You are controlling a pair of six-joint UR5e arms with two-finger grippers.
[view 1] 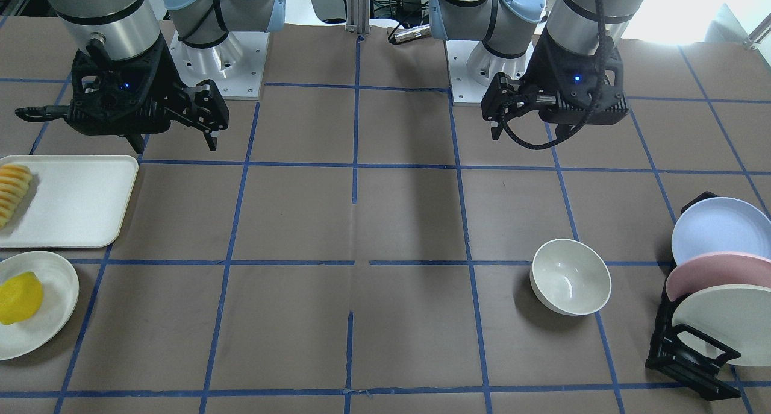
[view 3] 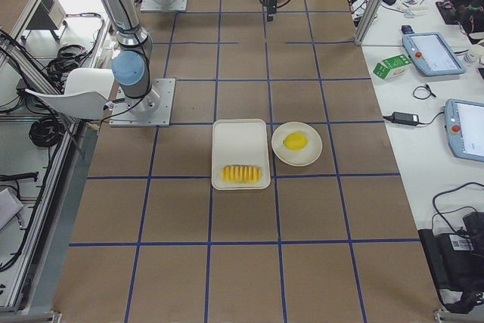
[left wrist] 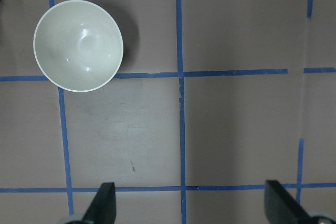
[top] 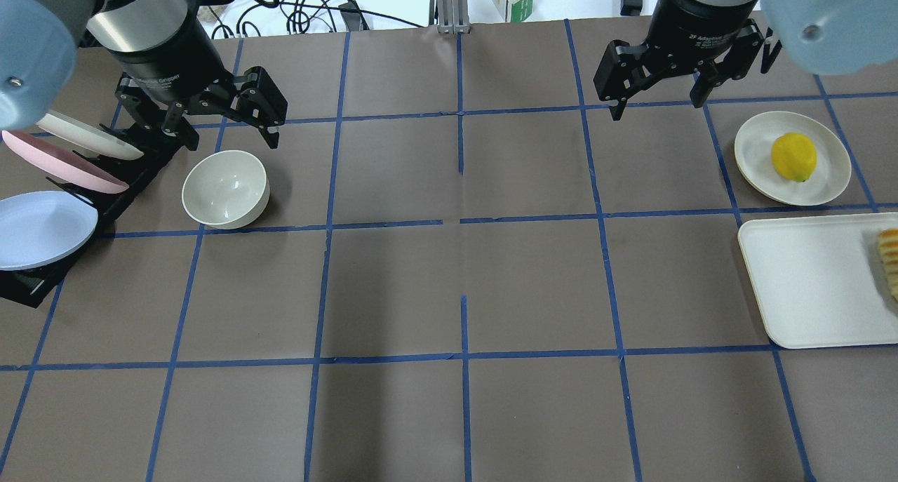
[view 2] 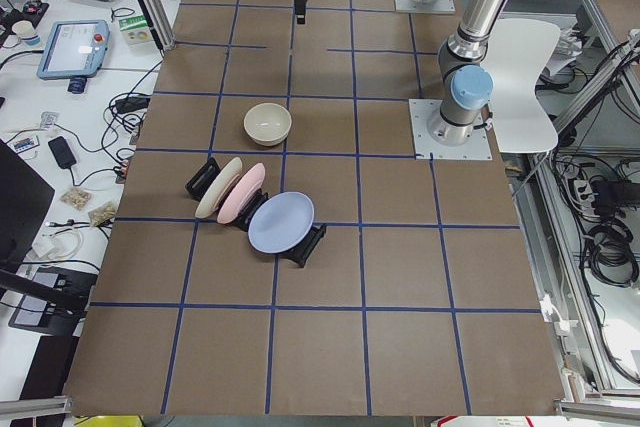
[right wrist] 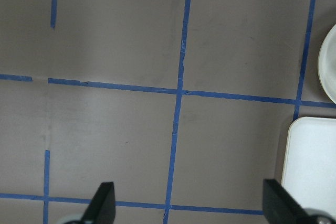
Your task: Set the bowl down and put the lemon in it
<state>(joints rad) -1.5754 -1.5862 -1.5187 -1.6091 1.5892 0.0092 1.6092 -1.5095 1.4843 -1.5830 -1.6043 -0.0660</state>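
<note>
The off-white bowl (view 1: pixel 570 276) stands upright and empty on the brown table, seen in the overhead view (top: pixel 226 189) and the left wrist view (left wrist: pixel 79 45). My left gripper (top: pixel 231 137) hovers open and empty above and just behind it. The yellow lemon (top: pixel 793 157) lies on a shallow white plate (top: pixel 754 149) at the far right in the overhead view, at the far left in the front view (view 1: pixel 21 297). My right gripper (top: pixel 658 106) is open and empty, raised, to the left of that plate. Both wrist views show wide-apart fingertips (left wrist: pixel 102 205) (right wrist: pixel 102 205) with nothing between them.
A white tray (top: pixel 807 278) with ridged orange-yellow sliced food (top: pixel 889 257) lies next to the lemon's plate. A black rack (view 1: pixel 686 354) holding blue, pink and cream plates (view 1: pixel 720 227) stands beside the bowl. Blue tape lines grid the table.
</note>
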